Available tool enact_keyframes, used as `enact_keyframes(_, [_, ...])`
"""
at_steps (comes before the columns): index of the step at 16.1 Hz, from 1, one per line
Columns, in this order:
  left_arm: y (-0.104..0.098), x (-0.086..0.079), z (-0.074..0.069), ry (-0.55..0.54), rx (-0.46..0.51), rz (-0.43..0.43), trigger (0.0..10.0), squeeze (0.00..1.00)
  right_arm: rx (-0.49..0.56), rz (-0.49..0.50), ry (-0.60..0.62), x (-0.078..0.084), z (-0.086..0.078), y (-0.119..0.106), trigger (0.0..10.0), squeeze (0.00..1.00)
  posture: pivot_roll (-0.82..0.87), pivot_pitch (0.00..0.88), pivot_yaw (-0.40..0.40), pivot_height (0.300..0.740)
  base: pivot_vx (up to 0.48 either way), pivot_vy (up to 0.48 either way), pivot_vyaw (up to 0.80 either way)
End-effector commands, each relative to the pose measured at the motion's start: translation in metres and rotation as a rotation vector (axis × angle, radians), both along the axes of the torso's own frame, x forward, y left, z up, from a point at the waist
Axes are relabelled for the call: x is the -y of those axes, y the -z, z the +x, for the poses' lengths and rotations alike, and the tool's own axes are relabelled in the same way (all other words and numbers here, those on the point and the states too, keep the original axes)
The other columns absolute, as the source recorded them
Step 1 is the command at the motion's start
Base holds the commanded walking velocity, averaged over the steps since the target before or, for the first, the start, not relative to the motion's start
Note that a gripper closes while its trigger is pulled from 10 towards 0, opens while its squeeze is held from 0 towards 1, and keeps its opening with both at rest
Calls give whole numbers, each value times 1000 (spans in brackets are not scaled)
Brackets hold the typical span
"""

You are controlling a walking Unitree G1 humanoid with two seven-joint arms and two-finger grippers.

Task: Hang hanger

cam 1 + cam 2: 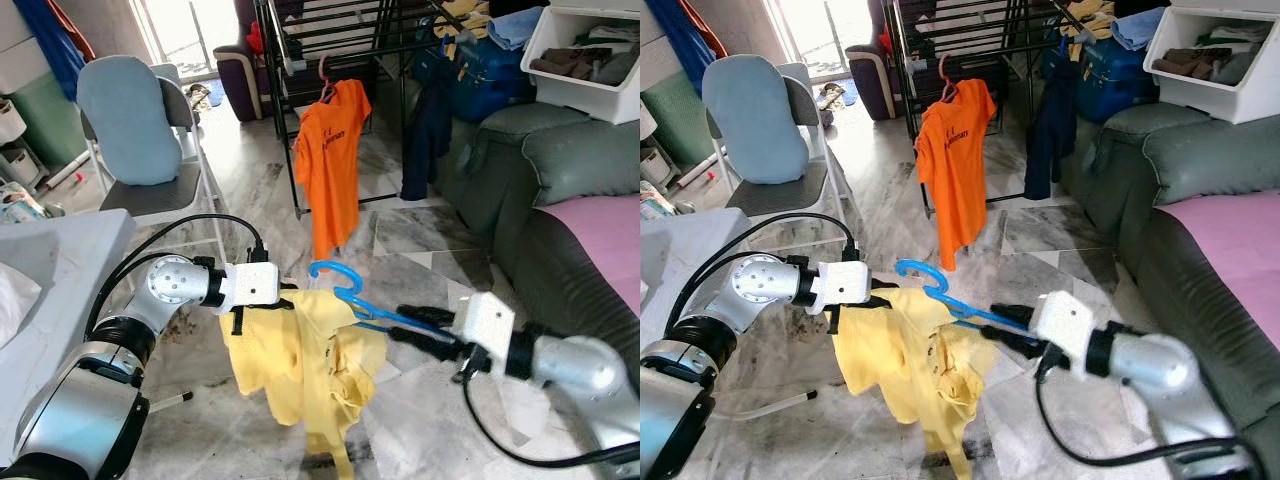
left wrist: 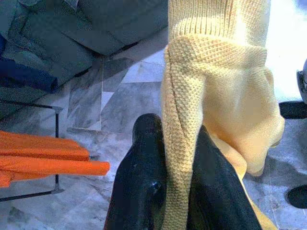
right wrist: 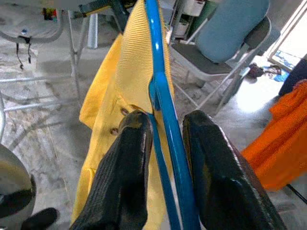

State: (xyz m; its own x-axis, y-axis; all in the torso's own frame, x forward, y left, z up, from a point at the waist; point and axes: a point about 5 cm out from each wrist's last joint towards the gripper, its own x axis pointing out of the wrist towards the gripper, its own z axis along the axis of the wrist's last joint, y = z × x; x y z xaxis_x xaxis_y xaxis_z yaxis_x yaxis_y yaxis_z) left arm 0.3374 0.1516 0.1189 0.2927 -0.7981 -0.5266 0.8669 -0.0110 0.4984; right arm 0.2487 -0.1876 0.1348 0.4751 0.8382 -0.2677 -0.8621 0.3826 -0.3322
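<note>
A: Where is the hanger right now?

B: The blue plastic hanger (image 1: 352, 297) hangs in mid-air between the two arms, above the marble floor (image 1: 420, 240), with a yellow knit shirt (image 1: 300, 365) draped over it. The right end effector (image 3: 165, 125) has its black fingers open around the hanger's blue bar. The left end effector (image 2: 169, 136) is clamped on a fold of the yellow shirt.

A: And the place it should go?

B: Likely the black drying rack (image 1: 330, 30), well apart from the robot across the floor. An orange T-shirt (image 1: 330, 160) already hangs there on a pink hanger (image 1: 325, 80), and a dark navy garment (image 1: 428, 130) hangs beside it.

A: What could go wrong?

B: The shirt sits bunched and lopsided, so I judge it could slide off the hanger if the left end effector lets go or pulls sideways. The right end effector is far along the bar from the hook, so the hanger may twist and the hook could miss the rail. The folding chair (image 1: 150, 130) with its blue cushion stands near the path on the left, as does the grey table (image 1: 50, 290).

A: Any containers?

B: A white bin (image 1: 590, 60) sits on the grey sofa (image 1: 520, 170), holding folded clothes, dark and greenish.
</note>
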Motion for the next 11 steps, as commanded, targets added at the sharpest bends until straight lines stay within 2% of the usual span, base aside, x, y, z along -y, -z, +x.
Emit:
enact_keyframes(1, [-6,-7,4,-42,17,-20,0,0,9,-12,-10,5,3,-8,10000,1000,-225,0,130,740,0,0,0])
enact_keyframes(2, [-5,-7,4,-43,16,-18,0,0,15,-23,-4,10,6,-11,10000,1000,-228,0,126,740,0,0,0])
enact_keyframes(3, [-4,-7,3,-46,8,-28,0,0,17,-40,9,23,12,-24,10000,1000,-228,0,121,740,0,0,0])
enact_keyframes(5, [-4,-6,3,-50,8,-33,0,0,-5,-44,-8,32,13,-35,10000,1000,-228,0,119,740,0,0,0])
enact_keyframes(6, [-3,-5,3,-47,11,-28,0,0,-38,-23,-29,33,11,-39,10000,1000,-230,0,118,740,0,0,0])
enact_keyframes(8, [-6,-4,5,-64,30,-34,0,0,-116,-49,-73,42,0,-41,10000,1000,-238,0,112,740,0,0,0])
enact_keyframes(9, [-7,-4,7,-83,50,-38,0,0,-95,-47,-45,46,2,-44,10000,1000,-242,0,110,740,0,0,0])
enact_keyframes(10, [-8,-4,11,-144,70,-68,0,0,41,-23,86,54,17,-52,10000,1000,-245,0,107,740,0,0,0])
enact_keyframes(11, [-7,-4,12,-170,73,-86,0,0,134,4,171,57,27,-59,10000,1000,-247,0,107,740,0,0,0])
